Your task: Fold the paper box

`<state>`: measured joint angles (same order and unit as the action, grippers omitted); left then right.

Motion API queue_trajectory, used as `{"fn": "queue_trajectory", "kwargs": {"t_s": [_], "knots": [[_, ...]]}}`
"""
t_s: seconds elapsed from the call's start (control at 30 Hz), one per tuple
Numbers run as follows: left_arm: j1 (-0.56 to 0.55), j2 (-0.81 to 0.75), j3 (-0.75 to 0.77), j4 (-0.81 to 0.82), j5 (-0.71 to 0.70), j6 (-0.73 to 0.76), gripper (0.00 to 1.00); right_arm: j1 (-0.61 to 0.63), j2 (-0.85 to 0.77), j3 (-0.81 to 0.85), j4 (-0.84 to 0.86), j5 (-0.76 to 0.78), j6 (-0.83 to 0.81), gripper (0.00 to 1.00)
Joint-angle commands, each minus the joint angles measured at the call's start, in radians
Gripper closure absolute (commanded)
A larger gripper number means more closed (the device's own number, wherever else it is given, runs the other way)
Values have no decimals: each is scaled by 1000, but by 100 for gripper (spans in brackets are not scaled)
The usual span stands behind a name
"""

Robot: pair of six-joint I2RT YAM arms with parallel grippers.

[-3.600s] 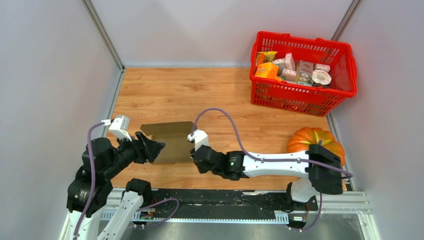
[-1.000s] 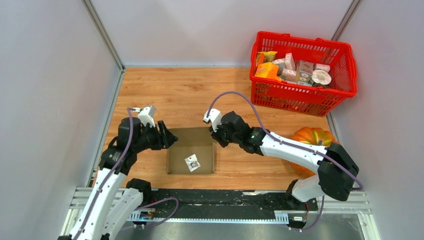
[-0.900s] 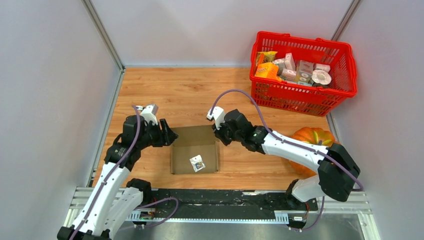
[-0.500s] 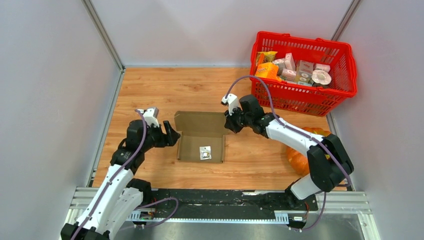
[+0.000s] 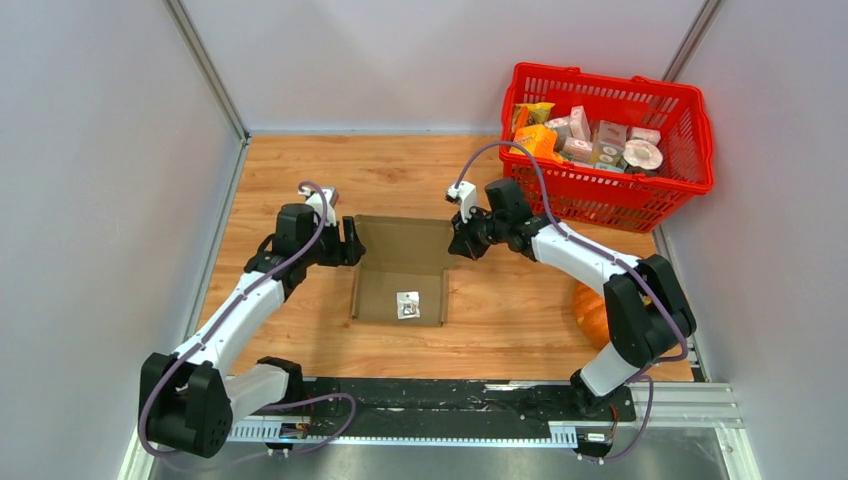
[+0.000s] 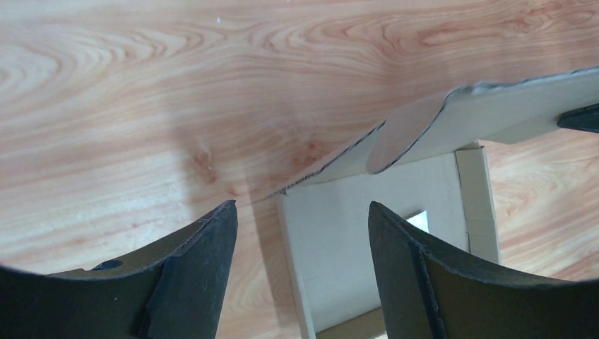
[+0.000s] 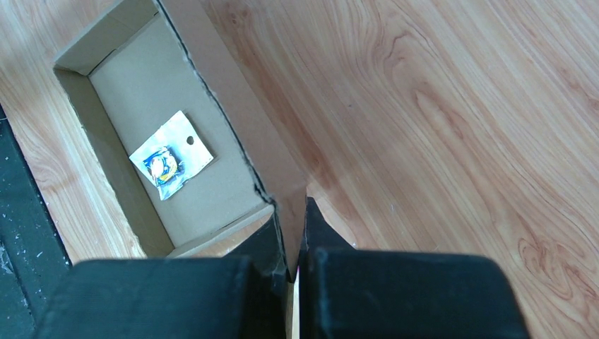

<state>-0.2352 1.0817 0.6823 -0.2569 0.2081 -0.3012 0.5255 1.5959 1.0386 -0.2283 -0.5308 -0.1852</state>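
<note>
The paper box [image 5: 379, 297] is an open brown cardboard tray in the middle of the wooden table, with its lid flap [image 5: 400, 240] standing at the far side. A small shiny sachet [image 5: 408, 305] lies inside it. My right gripper [image 5: 455, 245] is shut on the lid flap's right corner; in the right wrist view [image 7: 297, 212] its fingers pinch the cardboard edge [image 7: 233, 134] beside the sachet [image 7: 169, 157]. My left gripper [image 5: 352, 243] is open and empty at the flap's left corner; in the left wrist view [image 6: 302, 206] the box's left wall [image 6: 289, 254] lies between its fingers, untouched.
A red basket [image 5: 610, 195] full of small printed packages stands at the far right. An orange pumpkin [image 5: 588, 310] sits at the right, partly behind my right arm. Grey walls close in the table on the left, back and right.
The box has slid to the right, and its lid flap has come up at the far side. Both grippers moved farther out; the left one reached the flap's left corner.
</note>
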Motion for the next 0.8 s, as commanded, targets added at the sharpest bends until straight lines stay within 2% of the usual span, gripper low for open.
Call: {"fn": "queue_trajectory", "kwargs": {"t_s": [0.0, 0.17, 0.3, 0.53, 0.6, 0.67, 0.77], "knots": [[4, 36, 91, 44, -3, 117, 24, -10, 1, 47, -2, -35, -23, 100], [4, 116, 122, 87, 134, 166, 26, -12, 10, 47, 4, -23, -22, 100], [4, 133, 122, 105, 186, 152, 46, -12, 16, 51, 6, -5, -8, 98], [4, 66, 83, 50, 76, 119, 66, 44, -17, 31, 53, 155, 79, 96], [2, 47, 74, 51, 65, 93, 71, 85, -42, 11, 75, 210, 137, 100], [-6, 43, 66, 64, 60, 64, 76, 143, -57, 15, 78, 261, 179, 100], [-54, 50, 74, 62, -7, 51, 87, 247, -65, 43, 69, 481, 234, 100]]}}
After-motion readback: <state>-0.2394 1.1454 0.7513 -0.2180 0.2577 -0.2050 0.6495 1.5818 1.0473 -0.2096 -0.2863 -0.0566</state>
